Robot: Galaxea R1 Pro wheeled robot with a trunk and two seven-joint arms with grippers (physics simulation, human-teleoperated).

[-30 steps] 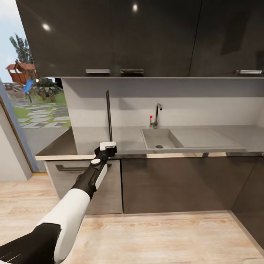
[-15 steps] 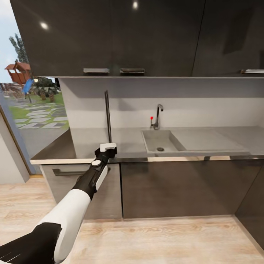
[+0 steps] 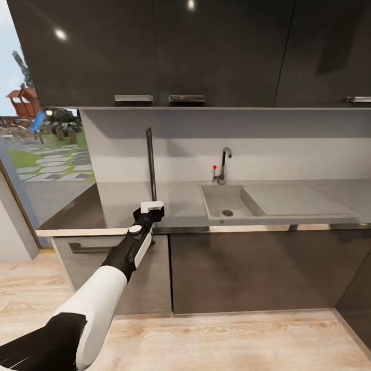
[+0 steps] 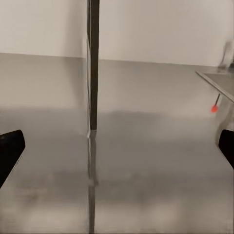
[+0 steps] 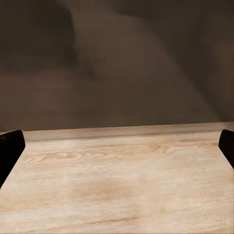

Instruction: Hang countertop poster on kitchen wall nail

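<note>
The poster [image 3: 151, 164] is seen edge-on as a thin dark line, upright on the kitchen countertop [image 3: 180, 203] left of the sink [image 3: 226, 200]; its printed face is hidden. The left gripper [image 3: 152, 207] is held before it, fingers spread wide. The right gripper [image 5: 117, 146], also spread, is pointed at wooden floor [image 5: 122, 180].

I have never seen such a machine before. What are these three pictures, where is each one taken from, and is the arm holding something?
This is a simulated two-armed robot. The head view looks down over its white-and-black left arm; the left gripper reaches to the grey metallic countertop with an inset sink and slim tap. The thin dark upright line is the framed poster, seen edge-on. In the left wrist view the poster stands between the wide-open fingers, untouched. The right wrist view, also with open fingers, faces the wooden floor. Nothing is held.
</note>
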